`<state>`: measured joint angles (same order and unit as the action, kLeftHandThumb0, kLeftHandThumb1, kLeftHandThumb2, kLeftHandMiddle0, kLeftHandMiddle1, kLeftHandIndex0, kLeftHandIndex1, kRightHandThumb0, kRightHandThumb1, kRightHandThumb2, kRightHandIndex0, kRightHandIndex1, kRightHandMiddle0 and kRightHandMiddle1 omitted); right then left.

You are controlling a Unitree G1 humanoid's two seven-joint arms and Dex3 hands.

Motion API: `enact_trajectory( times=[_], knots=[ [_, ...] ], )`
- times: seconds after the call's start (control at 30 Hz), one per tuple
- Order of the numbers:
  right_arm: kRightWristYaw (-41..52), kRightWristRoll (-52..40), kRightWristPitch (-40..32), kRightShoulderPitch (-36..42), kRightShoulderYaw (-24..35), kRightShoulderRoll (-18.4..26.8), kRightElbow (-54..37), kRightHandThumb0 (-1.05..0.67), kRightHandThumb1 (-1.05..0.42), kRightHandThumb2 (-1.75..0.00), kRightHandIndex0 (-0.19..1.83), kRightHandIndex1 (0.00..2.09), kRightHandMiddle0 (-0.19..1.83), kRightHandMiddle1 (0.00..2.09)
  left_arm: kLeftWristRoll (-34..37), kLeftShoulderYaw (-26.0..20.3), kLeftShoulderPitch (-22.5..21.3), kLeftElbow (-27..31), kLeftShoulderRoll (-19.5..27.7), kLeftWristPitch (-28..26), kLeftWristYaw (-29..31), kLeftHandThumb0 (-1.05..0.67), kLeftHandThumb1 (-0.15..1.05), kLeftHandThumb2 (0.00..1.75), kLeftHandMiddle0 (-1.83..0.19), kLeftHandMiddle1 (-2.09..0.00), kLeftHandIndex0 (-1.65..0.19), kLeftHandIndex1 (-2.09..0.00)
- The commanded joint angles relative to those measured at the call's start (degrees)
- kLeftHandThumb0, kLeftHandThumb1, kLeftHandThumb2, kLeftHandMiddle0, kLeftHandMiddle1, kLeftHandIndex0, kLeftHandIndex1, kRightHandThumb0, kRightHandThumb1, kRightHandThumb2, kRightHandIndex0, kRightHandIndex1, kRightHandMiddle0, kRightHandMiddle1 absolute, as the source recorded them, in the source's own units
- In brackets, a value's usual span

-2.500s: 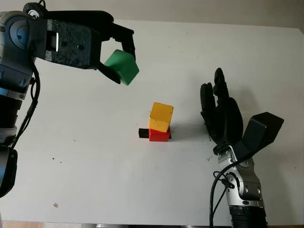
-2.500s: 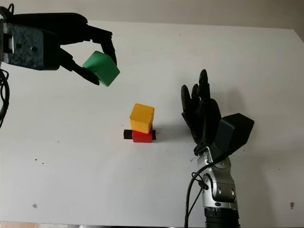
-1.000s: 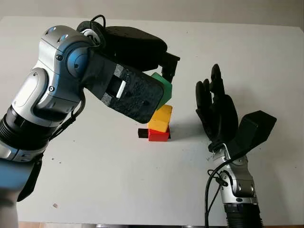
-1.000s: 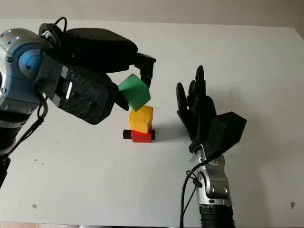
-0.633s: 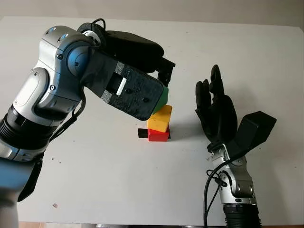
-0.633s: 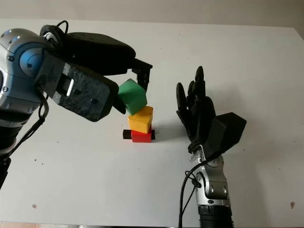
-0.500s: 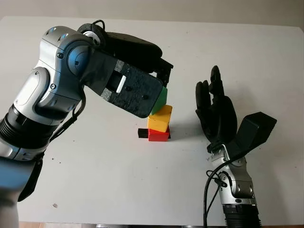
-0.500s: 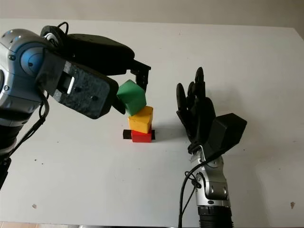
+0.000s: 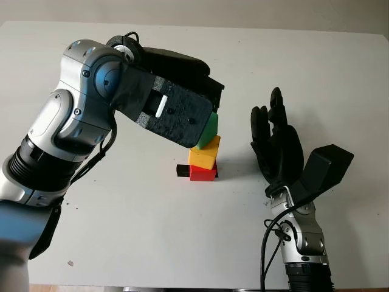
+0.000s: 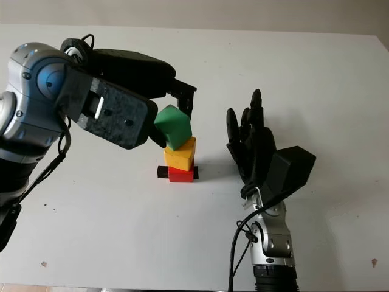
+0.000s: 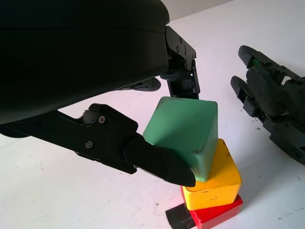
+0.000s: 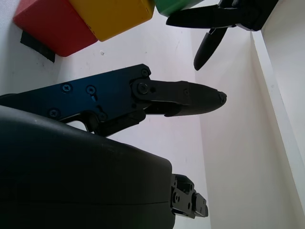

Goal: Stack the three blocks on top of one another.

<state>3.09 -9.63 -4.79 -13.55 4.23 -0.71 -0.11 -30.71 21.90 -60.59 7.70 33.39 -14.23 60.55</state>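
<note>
The green block [image 11: 183,133] sits tilted in our left hand [image 10: 159,125], pinched between the fingers [image 11: 157,164] on opposite faces, one corner pointing down. In the left wrist view its lower edge meets the top of the yellow block [image 11: 214,183]; we cannot tell whether it bears any weight there. The yellow block lies slightly skewed on the red block [image 11: 217,213], which stands on the white tabletop [image 9: 152,225] near the middle of the scene. A small black piece [image 9: 182,170] lies on the tabletop, touching the red block's side towards our left arm.

Our left forearm [image 9: 73,131] reaches in from the bottom left and crosses above the tabletop, the hand's black shell covering part of the green block in the left eye view.

Our right hand [image 9: 276,149] stands upright on the other side of the stack, near it but apart, open and holding nothing, palm towards the blocks. In the right wrist view one of its fingers [image 12: 190,98] stretches across the tabletop, with the red and yellow blocks beyond it.
</note>
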Motion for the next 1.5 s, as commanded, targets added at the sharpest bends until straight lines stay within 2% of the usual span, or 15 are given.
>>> enact_trajectory(
  times=[0.0,0.63,0.97,1.07,1.17,1.27,1.4,1.47],
  knots=[
    [0.0,-0.1,0.1,0.7,0.0,-0.1,-1.2,-0.63,-1.05,-0.41,-0.19,0.00,-0.19,0.00,-0.1,0.2,0.2,0.2,-0.2,0.0,-0.3,-0.40,1.02,0.05,-0.27,-0.05,-0.34,-1.30],
    [0.1,0.0,0.3,0.7,-0.1,-0.1,-0.7,-0.64,-1.05,-0.41,-0.19,0.00,-0.19,0.00,1.6,0.1,-0.2,0.2,-0.4,-1.8,0.5,-0.39,1.01,0.05,-0.30,-0.06,-0.31,-1.24],
    [0.3,-0.2,0.3,0.8,-0.1,-0.2,-0.7,-0.64,-1.05,-0.42,-0.19,0.00,-0.19,0.00,2.1,0.6,-0.5,0.9,-0.3,-3.1,1.1,-0.37,0.98,0.05,-0.27,-0.05,-0.42,-1.18],
    [0.1,-0.4,-0.2,0.9,-0.1,-0.4,-1.2,-0.65,-1.05,-0.40,-0.19,0.00,-0.19,0.00,1.7,0.8,-0.3,1.4,-0.2,-3.8,1.6,-0.38,0.98,0.06,-0.27,-0.05,-0.39,-1.16],
    [0.0,-0.3,-0.4,1.1,-0.2,-0.4,-1.5,-0.65,-1.05,-0.40,-0.19,0.00,-0.19,0.00,1.5,1.0,-0.1,1.7,-0.1,-3.7,1.7,-0.40,1.00,0.06,-0.27,-0.05,-0.30,-1.23],
    [-0.1,0.0,-0.4,1.2,-0.2,-0.2,-1.6,-0.65,-1.05,-0.41,-0.19,0.00,-0.19,0.00,1.6,1.0,0.3,1.8,-0.1,-2.8,1.4,-0.43,1.01,0.06,-0.21,-0.03,-0.26,-1.25],
    [0.0,-0.1,0.2,1.3,-0.1,-0.3,-1.3,-0.65,-1.05,-0.41,-0.19,0.00,-0.19,0.00,2.3,0.8,0.7,1.6,0.0,-1.9,1.5,-0.53,1.01,0.05,-0.11,-0.01,-0.20,-1.20],
    [0.1,-0.2,0.1,1.3,-0.1,-0.3,-1.4,-0.65,-1.05,-0.41,-0.19,0.00,-0.19,0.00,2.7,0.6,0.7,1.7,0.1,-2.3,2.0,-0.56,1.00,0.05,-0.07,-0.02,-0.14,-1.10]
  ],
)
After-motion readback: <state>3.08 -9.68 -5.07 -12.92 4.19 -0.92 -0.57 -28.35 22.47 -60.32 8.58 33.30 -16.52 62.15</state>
